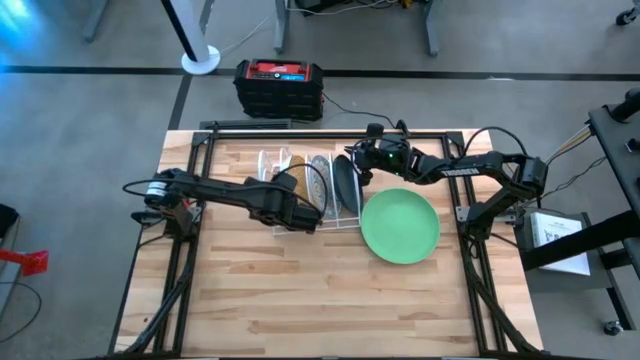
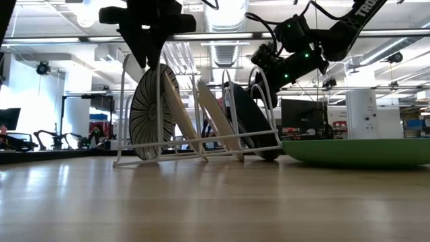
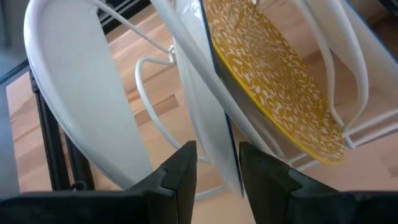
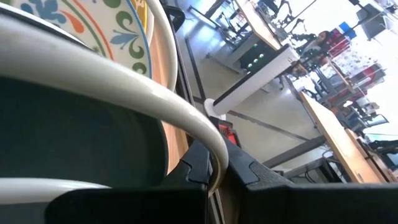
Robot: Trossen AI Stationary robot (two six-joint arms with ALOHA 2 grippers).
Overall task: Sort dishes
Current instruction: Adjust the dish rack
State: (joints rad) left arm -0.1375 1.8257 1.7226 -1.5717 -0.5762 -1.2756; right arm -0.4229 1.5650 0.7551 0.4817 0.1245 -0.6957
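White wire makes up the rack (image 1: 300, 190) standing near the bench's (image 1: 300, 300) far edge, and most of the dishes stand on edge in its slots.

At its left end the left gripper (image 1: 300, 215) hangs over the patterned plate (image 2: 149, 113). In the left wrist view its fingers (image 3: 180, 174) stand apart, straddling the rim of a white plate (image 3: 205, 118), with the mustard-yellow plate (image 3: 273, 81) in the slot just beside it. I cannot tell whether the pads touch the rim. The risk, as I judge it: with the jaws only loosely astride, a plate not fully seated could tip against its neighbour, and a sideways pull could catch a wire and drag the light rack.

Farther right, the dark teal plate (image 2: 252, 121) leans in the rack's right-hand slots. The right gripper (image 1: 365, 160) sits at that end, its jaws together on a loop of the rack wire, which the right wrist view shows pinched between the fingertips. If that hold slips, nothing steadies the rack, so it could slide or tilt and spill the plates.

The light green plate (image 1: 400, 226) lies flat near the bench's right edge, just beside the rack. A shifting rack could knock it.
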